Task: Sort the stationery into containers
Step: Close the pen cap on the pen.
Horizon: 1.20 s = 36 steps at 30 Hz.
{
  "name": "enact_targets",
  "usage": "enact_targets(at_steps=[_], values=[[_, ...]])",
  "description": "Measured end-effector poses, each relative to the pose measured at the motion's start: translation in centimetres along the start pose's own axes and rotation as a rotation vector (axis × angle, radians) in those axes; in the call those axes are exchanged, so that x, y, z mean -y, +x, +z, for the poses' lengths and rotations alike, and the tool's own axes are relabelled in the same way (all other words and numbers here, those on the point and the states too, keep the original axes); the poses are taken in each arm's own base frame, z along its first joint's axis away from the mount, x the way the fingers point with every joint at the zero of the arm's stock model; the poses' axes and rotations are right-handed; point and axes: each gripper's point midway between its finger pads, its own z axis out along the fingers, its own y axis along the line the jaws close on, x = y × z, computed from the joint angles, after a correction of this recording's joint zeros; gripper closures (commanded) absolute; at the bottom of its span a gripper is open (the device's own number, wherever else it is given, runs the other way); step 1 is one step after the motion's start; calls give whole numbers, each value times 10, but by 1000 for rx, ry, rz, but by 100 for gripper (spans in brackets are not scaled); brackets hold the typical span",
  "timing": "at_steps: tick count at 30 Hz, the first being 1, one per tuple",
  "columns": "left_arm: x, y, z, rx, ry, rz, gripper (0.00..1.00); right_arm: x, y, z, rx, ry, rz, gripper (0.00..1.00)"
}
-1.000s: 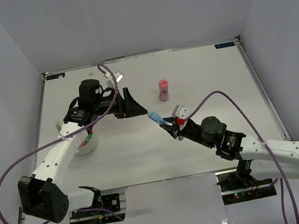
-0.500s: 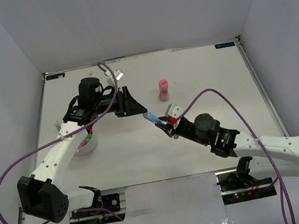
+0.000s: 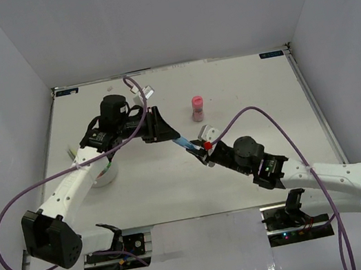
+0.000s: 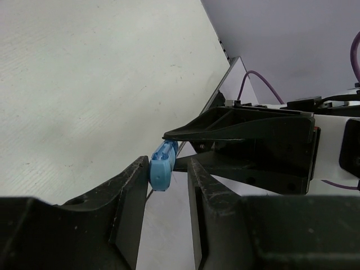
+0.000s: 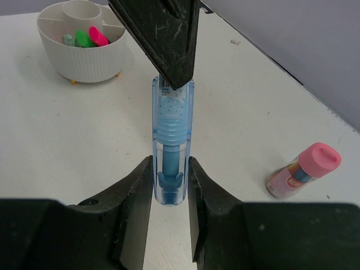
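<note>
A blue pen [image 3: 183,141] hangs over the middle of the table, held at its clear rear end by my right gripper [image 3: 204,150], which is shut on it [image 5: 170,174]. My left gripper [image 4: 167,163] has its jaws on both sides of the pen's other end [image 4: 162,171]. One finger touches that end and a gap remains at the other. A left finger [image 5: 169,45] covers the pen's far end in the right wrist view. The white round bowl [image 3: 103,174] stands on the left, holding a green highlighter [image 5: 84,38] and a pink highlighter [image 5: 99,35]. A pink stubby cylinder [image 3: 197,108] stands further back.
The bowl [image 5: 90,64] has a small inner cup. The pink cylinder [image 5: 304,170] stands upright to the right of the pen. Purple cables loop over both arms. White walls close in the table on three sides.
The right arm has carried the blue pen left and toward the back. The left gripper has barely moved, and its jaws have narrowed around the pen's end.
</note>
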Motion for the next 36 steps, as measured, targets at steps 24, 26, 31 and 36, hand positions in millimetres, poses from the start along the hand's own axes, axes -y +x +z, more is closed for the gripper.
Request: enact_targets(at_steps=[24,26,31,36], values=[[-5,9,24,12,-119,77,84,9,11,-1,-34,48,-42,85],[-5,9,26,16,-129,86,85,11,13,-1,-40,56,-48,85],[-5,9,31,23,-141,105,84,14,16,-2,-52,71,-60,86],[-3,9,36,28,-136,117,85,17,15,-4,-53,85,-67,88]])
